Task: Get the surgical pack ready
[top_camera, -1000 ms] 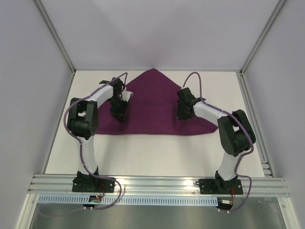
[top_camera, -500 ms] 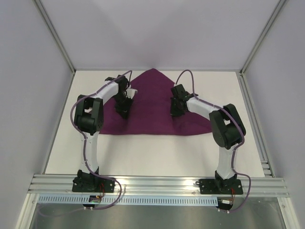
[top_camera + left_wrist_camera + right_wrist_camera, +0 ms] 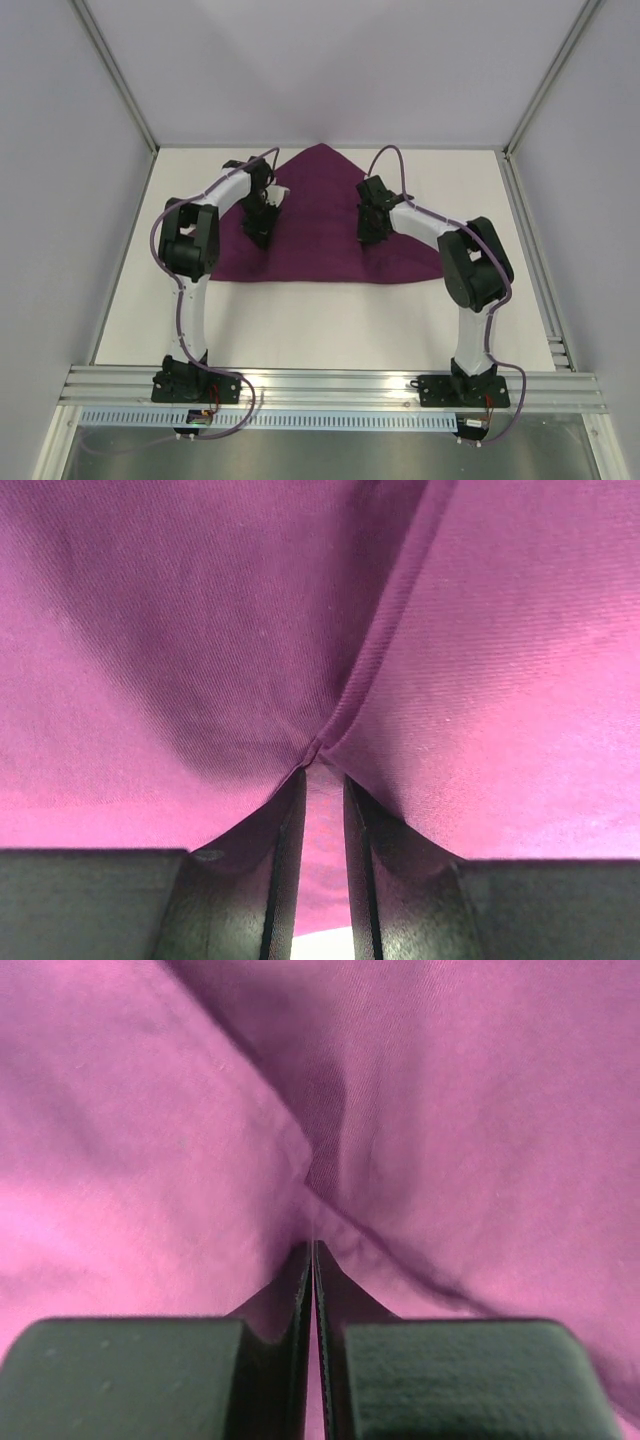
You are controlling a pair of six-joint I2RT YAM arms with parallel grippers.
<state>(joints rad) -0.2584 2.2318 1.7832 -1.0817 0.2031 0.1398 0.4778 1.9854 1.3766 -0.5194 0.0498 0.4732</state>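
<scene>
On the white table (image 3: 300, 320), from above, the purple fabric sheet (image 3: 320, 215) was spread as a triangle, partly hidden under the left gripper (image 3: 258, 236) and right gripper (image 3: 368, 236). At the left wrist, a fold lay at the tips of narrowly parted fingers (image 3: 240, 890). At the right wrist, a crease was clamped by fingers (image 3: 280, 1380) nearly touching.

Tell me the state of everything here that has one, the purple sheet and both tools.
purple sheet: spread out in a triangle shape, gathered into a crease at each tool.
left tool: at a fold of the sheet, fingers slightly apart.
right tool: shut tight on a pinch of the sheet.
</scene>
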